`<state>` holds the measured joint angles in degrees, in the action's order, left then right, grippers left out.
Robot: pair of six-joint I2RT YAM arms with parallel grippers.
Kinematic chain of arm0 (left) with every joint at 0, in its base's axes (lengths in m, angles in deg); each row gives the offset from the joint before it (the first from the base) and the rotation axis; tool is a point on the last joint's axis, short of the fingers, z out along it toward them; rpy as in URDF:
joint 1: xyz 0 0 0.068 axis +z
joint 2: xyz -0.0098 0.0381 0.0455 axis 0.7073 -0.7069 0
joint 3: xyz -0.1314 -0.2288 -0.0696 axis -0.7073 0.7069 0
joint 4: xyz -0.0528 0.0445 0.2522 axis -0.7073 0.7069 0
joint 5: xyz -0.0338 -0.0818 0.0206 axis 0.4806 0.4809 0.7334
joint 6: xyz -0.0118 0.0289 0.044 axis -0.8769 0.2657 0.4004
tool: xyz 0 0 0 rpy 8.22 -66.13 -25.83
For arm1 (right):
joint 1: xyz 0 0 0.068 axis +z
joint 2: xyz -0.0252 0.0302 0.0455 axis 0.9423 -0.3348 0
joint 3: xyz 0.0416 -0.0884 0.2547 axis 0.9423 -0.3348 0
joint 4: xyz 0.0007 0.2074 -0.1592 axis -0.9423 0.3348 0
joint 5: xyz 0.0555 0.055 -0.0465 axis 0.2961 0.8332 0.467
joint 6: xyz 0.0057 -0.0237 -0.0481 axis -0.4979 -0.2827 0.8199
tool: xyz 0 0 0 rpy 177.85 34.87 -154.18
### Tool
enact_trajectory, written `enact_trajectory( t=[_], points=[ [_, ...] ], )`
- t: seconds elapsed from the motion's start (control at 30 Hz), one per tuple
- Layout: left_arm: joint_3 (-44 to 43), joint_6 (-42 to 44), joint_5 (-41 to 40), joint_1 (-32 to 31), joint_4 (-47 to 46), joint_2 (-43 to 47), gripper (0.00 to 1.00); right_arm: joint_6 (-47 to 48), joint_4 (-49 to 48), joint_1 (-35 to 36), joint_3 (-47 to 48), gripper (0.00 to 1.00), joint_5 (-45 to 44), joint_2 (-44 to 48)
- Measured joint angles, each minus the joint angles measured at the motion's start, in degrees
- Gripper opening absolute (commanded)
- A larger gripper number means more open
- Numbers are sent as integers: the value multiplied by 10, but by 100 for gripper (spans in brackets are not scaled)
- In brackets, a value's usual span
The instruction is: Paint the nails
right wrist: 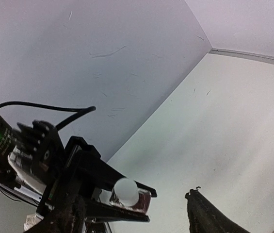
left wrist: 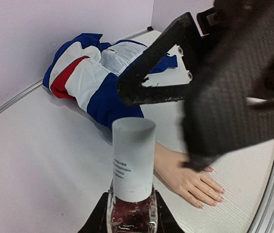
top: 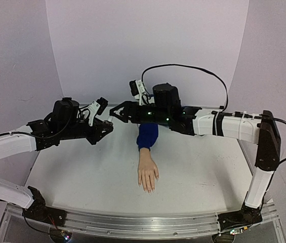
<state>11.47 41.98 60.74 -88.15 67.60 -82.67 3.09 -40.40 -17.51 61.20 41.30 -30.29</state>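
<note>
Pale mannequin hand (top: 148, 174), one, blue-sleeved; nails (left wrist: 221, 191) pinkish. One white-capped dark-red polish bottle (left wrist: 133, 160), clamped in left pincer (left wrist: 133, 221); right pincer (top: 114, 113) apart. White worktop (top: 208, 172), lilac walls (top: 148, 40).

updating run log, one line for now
left gripper: shut on polish bottle | right gripper: open at white cap | mannequin hand: flat on table

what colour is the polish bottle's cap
White: the nail polish bottle has a white cap, clearest in the left wrist view.
</note>
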Motion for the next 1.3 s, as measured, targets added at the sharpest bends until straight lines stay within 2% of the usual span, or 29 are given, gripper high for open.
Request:
enact_trajectory(
  t=[0.27, 0.43, 0.57, 0.67, 0.8, 0.87, 1.03, 1.13, 1.23, 1.3],
  points=[
    [0, 0, 1, 0, 0, 0, 0, -28, 7, 8, 48, 30, -4, -52],
    [0, -1, 10, 0, 9, -1, 0, -33, 5, 12, 48, 16, 0, -53],
    [0, -7, 31, 2, 15, -1, 0, -31, -5, 10, 41, 0, 24, -53],
    [-1, -16, 74, 5, 22, -2, 0, -23, -21, 1, 18, 0, 66, -44],
    [-3, -17, 178, 6, 29, -2, 0, -5, -54, -12, -43, 0, 146, -5],
    [-9, -15, 241, 5, 30, -2, 0, 11, -77, -19, -70, 0, 208, 16],
    [-37, -33, 470, 7, 34, -11, 0, 48, -181, -23, -116, 0, 395, 49],
    [-60, -59, 579, -1, 38, -44, 0, 70, -214, -17, -144, 0, 431, 73],
    [-67, -64, 611, -7, 33, -64, 0, 83, -223, -15, -164, 0, 433, 87],
    [-67, -63, 604, -6, 34, -66, 0, 85, -223, -15, -167, 9, 426, 87]
  ],
)
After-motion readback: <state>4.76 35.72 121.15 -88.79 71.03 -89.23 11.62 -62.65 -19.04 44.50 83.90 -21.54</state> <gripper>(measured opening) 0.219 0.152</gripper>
